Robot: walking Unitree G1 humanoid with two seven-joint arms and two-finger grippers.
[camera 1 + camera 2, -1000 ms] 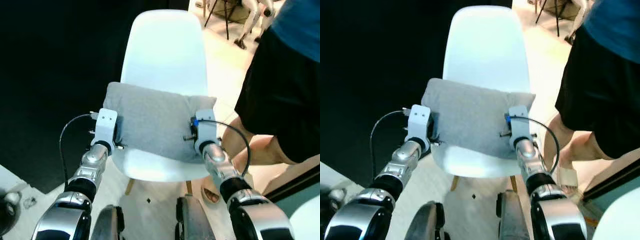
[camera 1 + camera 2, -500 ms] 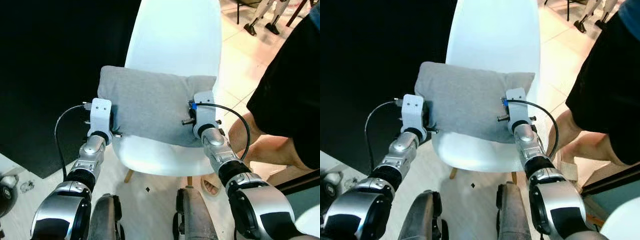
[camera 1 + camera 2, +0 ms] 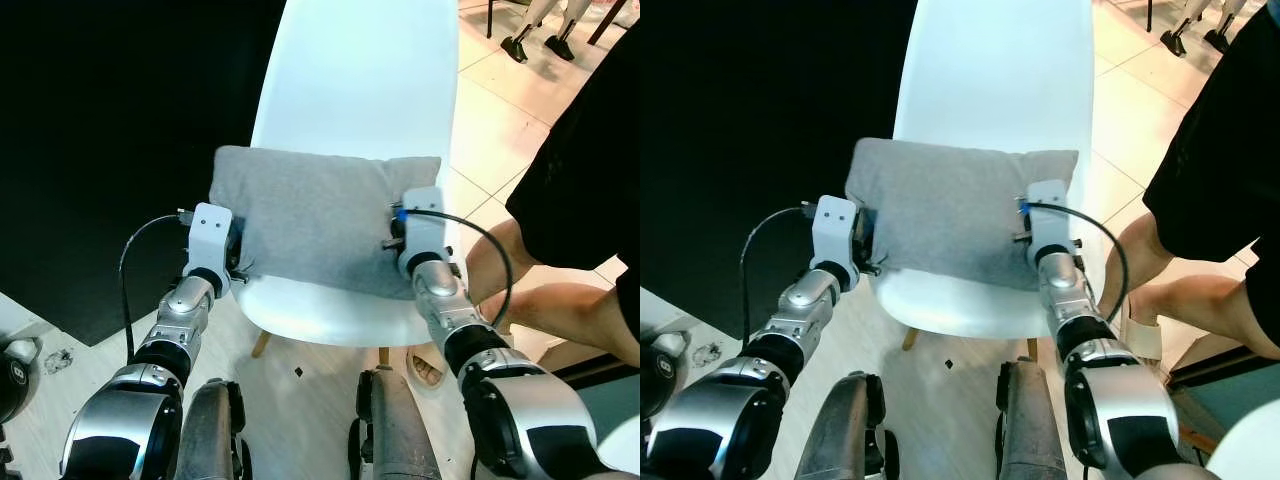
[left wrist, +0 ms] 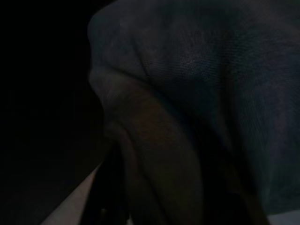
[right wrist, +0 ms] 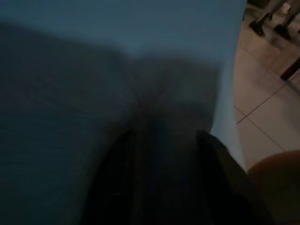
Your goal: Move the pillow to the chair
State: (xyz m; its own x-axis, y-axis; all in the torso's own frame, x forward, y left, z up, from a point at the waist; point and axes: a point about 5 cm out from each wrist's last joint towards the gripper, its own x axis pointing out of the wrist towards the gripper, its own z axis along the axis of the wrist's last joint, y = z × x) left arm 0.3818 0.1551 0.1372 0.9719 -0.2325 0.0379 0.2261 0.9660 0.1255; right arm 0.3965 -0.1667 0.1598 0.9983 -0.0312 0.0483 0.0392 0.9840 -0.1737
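1. At the far left of the head views, a black area fills the upper left, and a dark round object (image 3: 12,368) sits on the pale floor at the lower left edge
2. Left of centre, the left gripper (image 3: 235,262) meets the left end of the grey pillow (image 3: 320,215); in its dim wrist view dark fingers (image 4: 140,187) appear pressed on a bunched fold of grey cloth, so it looks clamped on the pillow
3. In the middle of the frame, the pillow lies on the seat of the white chair (image 3: 360,70), long axis running left to right, its far edge against the backrest and its near edge hanging toward the seat front
4. Right of centre, the right gripper (image 3: 398,232) is at the pillow's right end; its blurred wrist view shows dark fingers (image 5: 213,173) on either side of grey fabric, seemingly gripping it
5. At the right edge, a person (image 3: 590,170) in dark shorts stands close beside the chair, one knee near the right arm
6. The pillow lies straight ahead of both grippers, one at each end and equally near, so the coming move likely turns on keeping hold at both ends and shifting the pillow above the seat
7. The head views give the pillow's place on the seat; the wrist views give the cloth between the fingers, and the right one also shows tiled floor beyond the chair edge
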